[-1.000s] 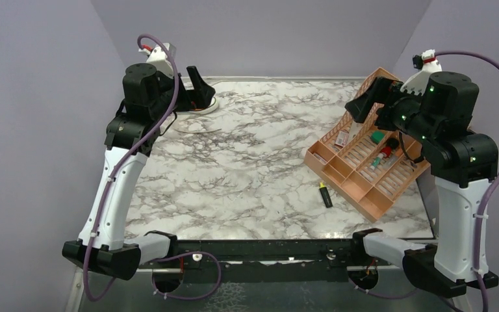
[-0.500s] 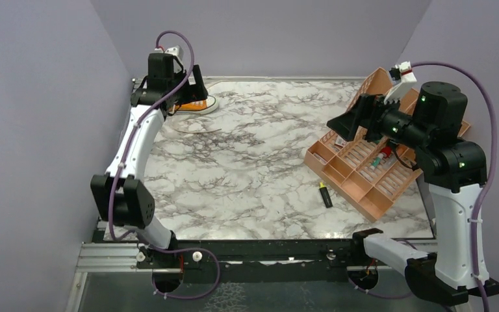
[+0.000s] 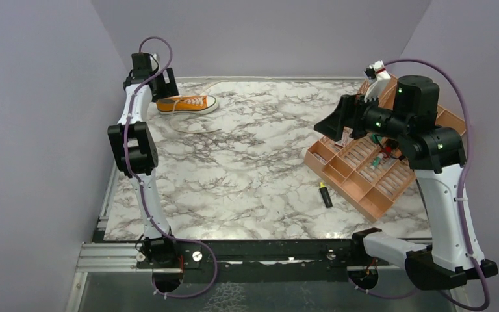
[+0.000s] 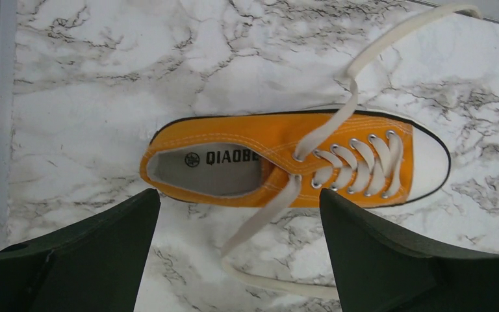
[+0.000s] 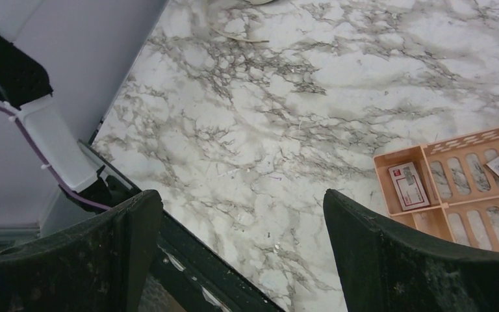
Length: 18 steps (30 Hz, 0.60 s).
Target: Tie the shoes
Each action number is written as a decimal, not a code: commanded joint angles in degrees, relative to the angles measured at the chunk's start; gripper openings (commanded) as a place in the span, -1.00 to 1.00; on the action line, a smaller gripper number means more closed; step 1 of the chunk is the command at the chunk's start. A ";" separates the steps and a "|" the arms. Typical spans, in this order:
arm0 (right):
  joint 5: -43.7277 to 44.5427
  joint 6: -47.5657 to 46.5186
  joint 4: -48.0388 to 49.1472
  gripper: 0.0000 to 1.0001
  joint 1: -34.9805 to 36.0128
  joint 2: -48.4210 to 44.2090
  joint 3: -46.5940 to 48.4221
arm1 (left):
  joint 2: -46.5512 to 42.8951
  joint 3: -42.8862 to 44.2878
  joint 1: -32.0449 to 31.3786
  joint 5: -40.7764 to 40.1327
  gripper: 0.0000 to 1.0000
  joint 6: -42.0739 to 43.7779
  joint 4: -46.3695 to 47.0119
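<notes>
- The shoe (image 3: 186, 104) stands on its sole at the table's (image 3: 260, 169) 11 o'clock corner. Its toe points to 3 o'clock in the top view.
- The left gripper (image 3: 161, 83) hangs over the shoe with its jaws spread wide and nothing between them. In its wrist view the shoe (image 4: 286, 159) lies just above the two fingers.
- The right gripper (image 3: 338, 117) is also spread and empty. It is raised at about 2 o'clock beside the tray (image 3: 390, 188), well apart from the shoe.
- The laces are untied. They are threaded through the eyelets, but both free ends lie loose on the marble.
- In the left wrist view the upper lace (image 4: 370, 49) runs off to 1 o'clock. The lower lace (image 4: 260, 221) drops to 7 o'clock and then curves toward 5 o'clock.
- The tip of the lower lace probably sits under the gripper's right-hand finger, but it is hidden there and I cannot tell for sure.
- The step in hand looks like the approach, and no crossing or knot has begun.
- Next, the left gripper would need to drop onto one lace; the lower one is nearest.
- A flat, limp lace on a hard top calls for fingertips brought down to the surface and closed across the lace, not along it.
- The right arm has to cross to 11 o'clock for the other lace before any knot can be made.
- A marker (image 3: 325, 195) lies at 5 o'clock, off that path.
</notes>
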 commanded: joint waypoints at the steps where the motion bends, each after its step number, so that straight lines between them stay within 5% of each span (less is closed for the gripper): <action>1: -4.02 -1.35 2.04 1.00 1.10 0.08 -0.08 | 4.55 6.32 1.28 6.18 0.83 2.38 1.39; 7: -6.01 -1.09 2.52 1.00 1.84 2.04 1.19 | 7.03 7.14 1.04 9.96 0.68 4.74 2.44; 18: 0.66 1.35 0.15 1.00 1.83 1.65 2.66 | 12.20 8.95 0.28 8.84 0.71 3.38 2.97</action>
